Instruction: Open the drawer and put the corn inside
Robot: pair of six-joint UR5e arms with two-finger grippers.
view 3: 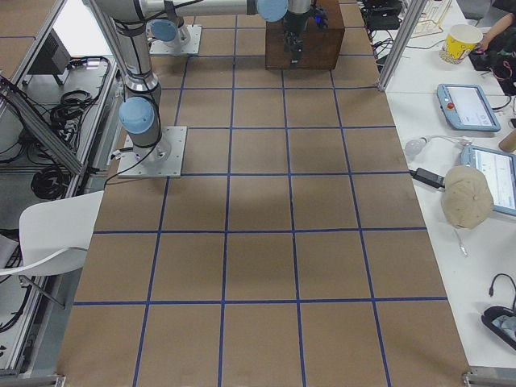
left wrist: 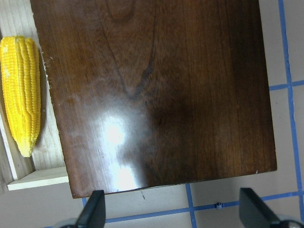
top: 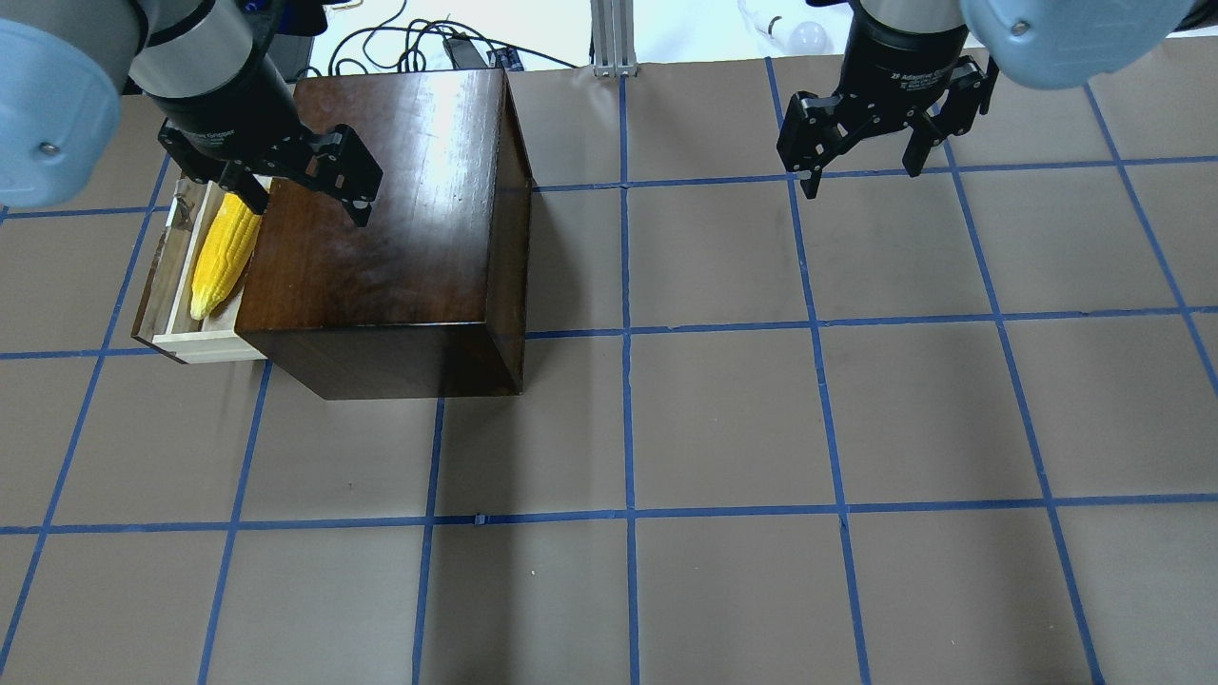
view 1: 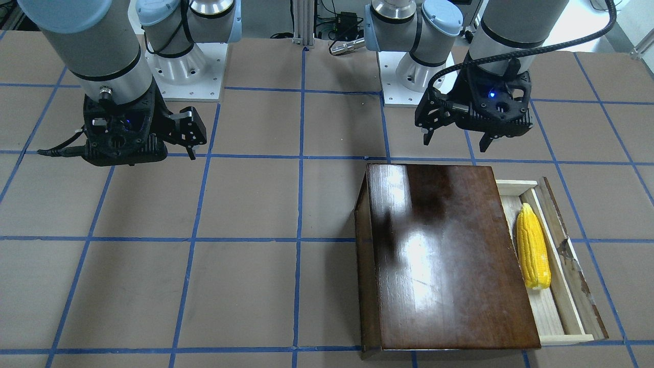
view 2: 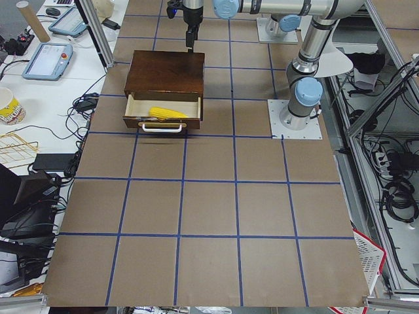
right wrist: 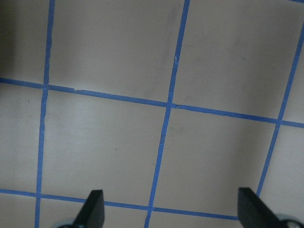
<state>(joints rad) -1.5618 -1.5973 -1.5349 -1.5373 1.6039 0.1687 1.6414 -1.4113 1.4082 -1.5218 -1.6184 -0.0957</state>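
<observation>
The corn (view 1: 532, 248) lies in the open drawer (view 1: 549, 312) of the box (view 1: 439, 255). My left tool (top: 309, 211) hovers spread over the box. My right tool (top: 864, 181), spread too, hangs well apart from it.

The left arm (view 1: 516, 25) and right arm (view 1: 97, 46) are silver-grey tubes with pale blue joint caps (view 1: 442, 18) on white, screw-dotted base plates (view 1: 207, 82). The left gripper (top: 312, 211) and right gripper (top: 864, 179) are black. A braided black cable (view 1: 552, 47) loops off the left wrist.

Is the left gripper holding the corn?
No, the corn lies in the open drawer, and the left gripper is open and empty.
</observation>
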